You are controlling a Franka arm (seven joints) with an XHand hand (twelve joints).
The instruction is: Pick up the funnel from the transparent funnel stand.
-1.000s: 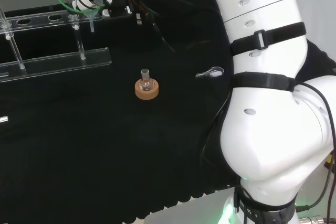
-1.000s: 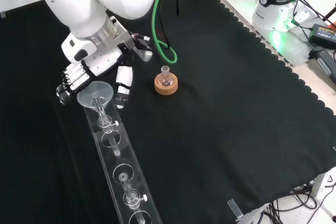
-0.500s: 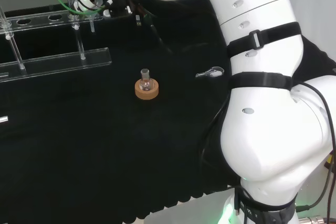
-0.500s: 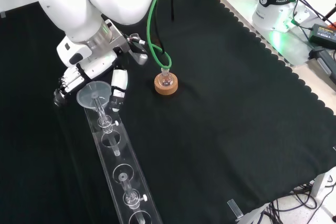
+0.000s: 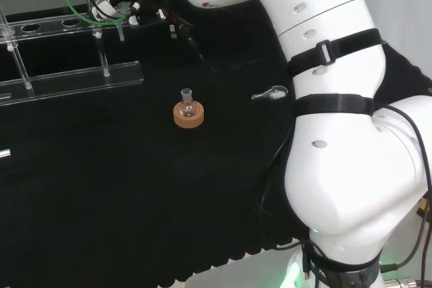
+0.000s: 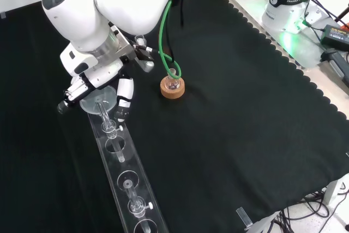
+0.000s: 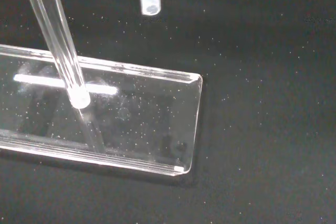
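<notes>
Right now the funnel (image 6: 98,100) sits upright in the far end of the clear stand (image 6: 126,184) in the front view, its stem pointing down, with the hand (image 6: 123,93) curled around its bowl.

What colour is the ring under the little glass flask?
The cork ring is light brown, clearest in the front view.
</notes>
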